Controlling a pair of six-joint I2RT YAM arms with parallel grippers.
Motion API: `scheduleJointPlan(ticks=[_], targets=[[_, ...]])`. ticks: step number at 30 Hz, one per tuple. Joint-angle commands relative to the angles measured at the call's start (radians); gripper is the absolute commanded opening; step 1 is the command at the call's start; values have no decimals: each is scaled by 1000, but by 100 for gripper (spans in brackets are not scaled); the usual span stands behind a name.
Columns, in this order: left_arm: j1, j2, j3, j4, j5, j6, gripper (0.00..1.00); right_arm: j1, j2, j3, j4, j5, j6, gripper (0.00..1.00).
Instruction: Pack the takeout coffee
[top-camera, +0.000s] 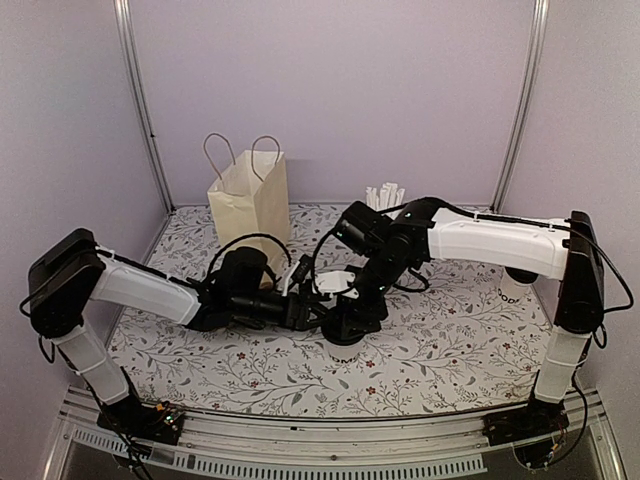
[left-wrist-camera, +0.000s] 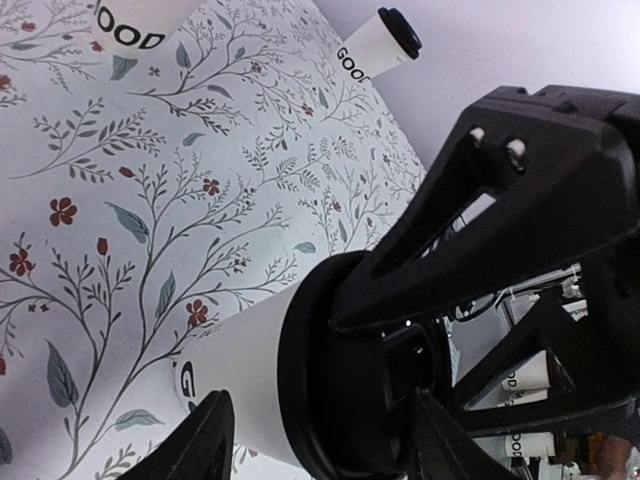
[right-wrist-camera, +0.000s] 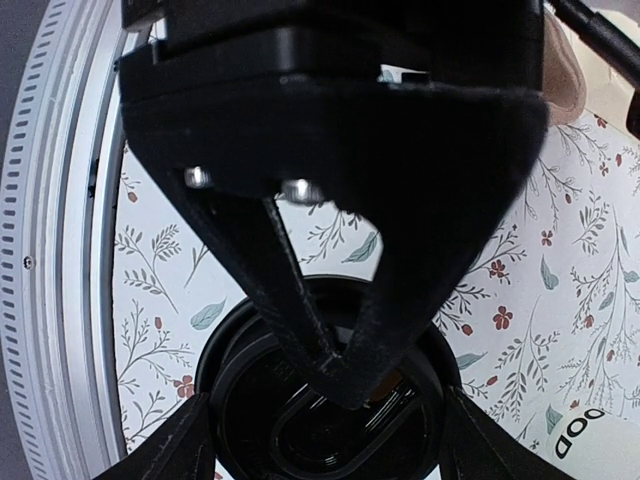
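Takeout coffee (top-camera: 345, 352) upright on the floral bench (top-camera: 450, 350), directly below the right gripper (top-camera: 352, 312) and just ahead of the left gripper (top-camera: 318, 308). Right gripper: reaching down from above, partly open, fingers (right-wrist-camera: 175, 445) either side of the black lid (right-wrist-camera: 240, 400), close against its rim; cannot tell whether pressing on it. Left gripper: coming in level from the side, also partly open, one finger beside the white cup wall under the lid, the other crossing over the lid top; firm hold or mere closeness impossible to tell. Well beyond both grippers: paper bag (top-camera: 250, 205) and cup of straws (top-camera: 385, 195). Far ahead of the left gripper: second lidded cup (left-wrist-camera: 385, 45).
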Motion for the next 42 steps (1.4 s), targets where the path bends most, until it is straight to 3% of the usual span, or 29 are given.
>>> scheduleJointPlan(ticks=[1, 12, 20, 26, 32, 35, 42], targets=[[-6, 40, -7, -6, -4, -9, 58, 12, 13, -32, -87, -57, 28, 79], [-6, 101, -25, -19, 18, -22, 47, -13, -109, 47, -111, -145, 39, 89], [-7, 119, -22, -63, 10, -2, 45, -182, -216, -133, 65, -227, 160, 87], [-11, 125, 18, -153, -28, 37, 43, -321, -286, -329, 163, -480, 292, 68], [-13, 141, 36, -183, -42, 50, 42, -335, -272, -414, 223, -575, 370, 56], [-15, 154, 45, -186, -41, 57, 41, -354, -244, -412, 250, -599, 406, 45], [-15, 168, 60, -200, -31, 73, 40, -388, -171, -387, 274, -608, 454, 43]])
